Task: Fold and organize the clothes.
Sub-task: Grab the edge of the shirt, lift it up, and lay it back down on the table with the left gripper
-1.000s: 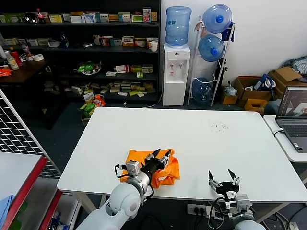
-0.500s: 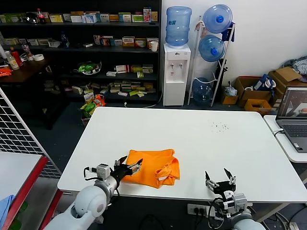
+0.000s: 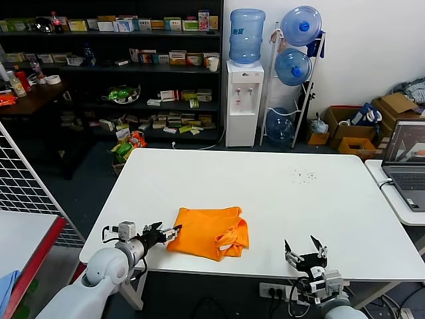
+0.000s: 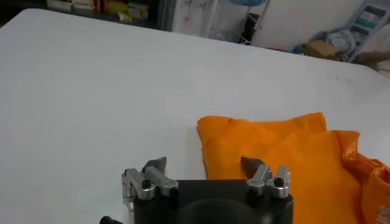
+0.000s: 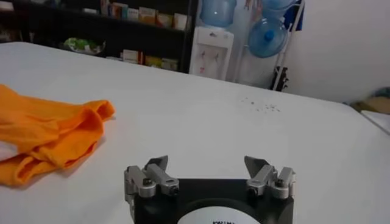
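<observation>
The orange T-shirt (image 3: 211, 232) lies folded in a compact bundle near the front edge of the white table (image 3: 279, 193); some pale lettering shows. It also shows in the left wrist view (image 4: 286, 146) and the right wrist view (image 5: 49, 131). My left gripper (image 3: 161, 233) is open and empty, just left of the shirt's left edge, low over the table; in its own view (image 4: 204, 164) one fingertip overlaps the shirt's edge. My right gripper (image 3: 306, 251) is open and empty at the front right edge, apart from the shirt; its own view (image 5: 207, 163) shows bare table ahead.
A second white table with a laptop (image 3: 406, 159) stands at the right. A wire rack and red-edged table (image 3: 26, 219) stand at the left. Shelves (image 3: 113, 66), a water dispenser (image 3: 244, 100) and bottles are beyond the far edge.
My left gripper has let go of the shirt and pulled back left off it, toward the table's front left. The shirt now lies flatter. My right gripper barely moved.
</observation>
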You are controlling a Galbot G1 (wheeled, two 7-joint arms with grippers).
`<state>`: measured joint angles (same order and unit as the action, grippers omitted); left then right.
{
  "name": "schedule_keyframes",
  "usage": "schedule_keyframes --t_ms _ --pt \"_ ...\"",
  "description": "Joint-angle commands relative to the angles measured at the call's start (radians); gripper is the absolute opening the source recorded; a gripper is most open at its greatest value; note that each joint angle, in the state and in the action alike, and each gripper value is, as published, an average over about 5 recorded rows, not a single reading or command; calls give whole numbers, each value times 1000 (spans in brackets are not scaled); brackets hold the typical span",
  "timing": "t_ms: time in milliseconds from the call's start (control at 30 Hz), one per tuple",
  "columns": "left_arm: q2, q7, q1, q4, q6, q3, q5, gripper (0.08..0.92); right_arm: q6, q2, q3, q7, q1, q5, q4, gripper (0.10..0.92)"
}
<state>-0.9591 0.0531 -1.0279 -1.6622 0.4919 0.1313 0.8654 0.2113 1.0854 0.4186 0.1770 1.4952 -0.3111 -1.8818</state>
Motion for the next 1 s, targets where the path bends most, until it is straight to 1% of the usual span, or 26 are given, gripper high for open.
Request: schedule_keyframes --t_ms 33,300,400,500,700,867,1000 --pt "-20 -67 52 83 32 -2 59 823 1 -2 3 -1 2 -3 2 823" --pt "-37 -85 62 100 39 -22 34 823 1 -5 8 0 3 -9 -2 823" --pt "-40 -89 58 96 35 -26 23 801 1 -5 9 1 5 -10 -7 823" --pt "-40 -93 53 84 27 -27 20 732 0 -6 10 2 7 -11 -10 823" --pt "-34 -81 37 36 3 -20 31 559 1 -4 9 5 3 -9 -13 823" --pt "-12 -39 11 -35 -3 -5 80 412 4 -5 6 9 -3 -7 -14 823" --pt "21 -7 -16 -94 -4 29 118 299 10 -4 -8 13 -20 -6 -12 823"
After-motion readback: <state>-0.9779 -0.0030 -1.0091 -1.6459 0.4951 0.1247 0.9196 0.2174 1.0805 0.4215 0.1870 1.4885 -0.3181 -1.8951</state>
